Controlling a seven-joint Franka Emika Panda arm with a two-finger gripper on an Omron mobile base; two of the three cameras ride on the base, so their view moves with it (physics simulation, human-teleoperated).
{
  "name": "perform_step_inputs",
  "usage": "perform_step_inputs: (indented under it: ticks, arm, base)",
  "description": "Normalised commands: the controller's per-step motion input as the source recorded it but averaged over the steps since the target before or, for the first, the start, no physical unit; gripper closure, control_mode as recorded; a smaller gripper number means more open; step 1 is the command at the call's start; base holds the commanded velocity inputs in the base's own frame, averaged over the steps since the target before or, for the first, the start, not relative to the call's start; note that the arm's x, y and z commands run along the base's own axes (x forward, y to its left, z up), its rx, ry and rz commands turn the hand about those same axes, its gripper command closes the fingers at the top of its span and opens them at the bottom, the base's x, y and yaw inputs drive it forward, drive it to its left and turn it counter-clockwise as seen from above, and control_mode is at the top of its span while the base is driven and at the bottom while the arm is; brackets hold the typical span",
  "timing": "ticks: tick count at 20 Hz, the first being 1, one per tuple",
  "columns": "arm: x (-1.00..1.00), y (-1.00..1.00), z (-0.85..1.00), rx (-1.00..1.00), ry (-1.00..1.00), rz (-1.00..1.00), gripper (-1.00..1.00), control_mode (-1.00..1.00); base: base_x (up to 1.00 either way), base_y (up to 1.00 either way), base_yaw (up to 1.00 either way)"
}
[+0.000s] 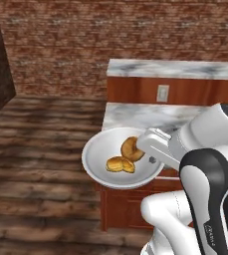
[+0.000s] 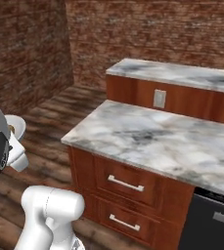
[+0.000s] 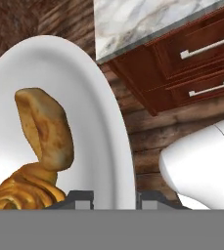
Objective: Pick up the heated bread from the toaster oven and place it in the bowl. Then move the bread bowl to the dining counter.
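The first half of the task looks done: in the left base view the white bowl (image 1: 120, 158) hangs in the air just off the left end of the marble kitchen counter (image 1: 140, 115), over the wooden floor (image 1: 41, 149), and it carries two pieces of bread. The heated bread (image 1: 120, 164), golden-yellow and lumpy, lies near the bowl's middle, and a darker brown bun (image 1: 131, 148) leans just behind it, touching it, toward the rim nearest the arm. The gripper (image 1: 148, 149) meets that rim at the bowl's right side; in the hand view its two dark fingertips (image 3: 81, 196) stand close together on either side of the rim, so I judge the jaws pinched on the bowl's edge and bearing it. To the right, the counter with its drawers (image 2: 125, 183) and the raised marble ledge (image 2: 182, 73) behind it carry nothing of the task. What is left, as I read it, is the carry to the dining counter and setting the bowl down there level, without tipping the bread out.
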Motion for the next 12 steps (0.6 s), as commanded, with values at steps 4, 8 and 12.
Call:
perform_step_inputs:
  ticks: [4,8,12]
  arm:
    - [0.0,0.0,0.0,0.0,0.0,0.0,1.0,1.0]
    - [0.0,0.0,0.0,0.0,0.0,0.0,1.0,1.0]
    - [0.0,0.0,0.0,0.0,0.0,0.0,1.0,1.0]
  base:
    - [0.45,1.0,0.0]
    - [0.95,1.0,-0.02]
    - [1.0,1.0,-0.28]
